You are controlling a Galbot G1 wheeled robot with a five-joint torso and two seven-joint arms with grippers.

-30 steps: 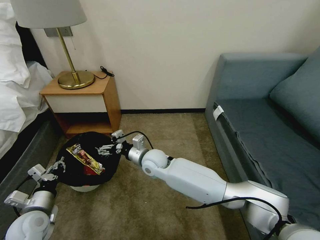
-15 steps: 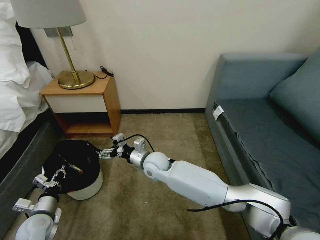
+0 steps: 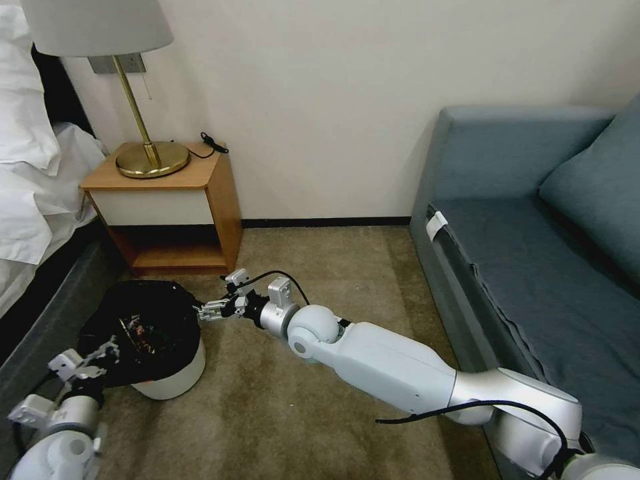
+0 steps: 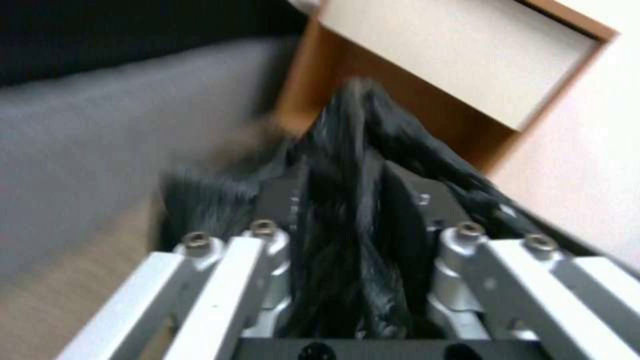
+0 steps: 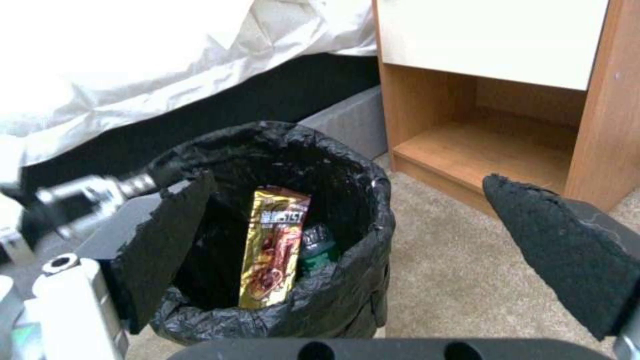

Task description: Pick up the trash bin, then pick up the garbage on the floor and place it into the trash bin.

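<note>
The trash bin [image 3: 175, 377] is white with a black bag [image 5: 280, 145] over its rim. It stands upright on the carpet beside the bed. My left gripper [image 3: 100, 351] is opening at the near rim, and the bag is still between its fingers [image 4: 293, 192]. My right gripper [image 3: 212, 309] is open and empty, level with the bin's right rim and just outside it. Its black pads [image 5: 567, 245] stand wide apart. Garbage lies inside the bin: a brown-gold snack wrapper [image 5: 273, 245] and a green-labelled bottle [image 5: 317, 248]. My left gripper [image 5: 87, 196] also appears at the bin's near left side.
A wooden nightstand [image 3: 170, 200] with a brass lamp [image 3: 152, 159] stands just behind the bin. The bed [image 3: 33, 200] runs along the left, and a blue sofa [image 3: 533, 253] fills the right. Open carpet [image 3: 320, 267] lies between the nightstand and the sofa.
The bin has come down from a raised tilt, moved left and now stands upright. The snack wrapper has slid from the rim into the bin. My right gripper has hardly moved.
</note>
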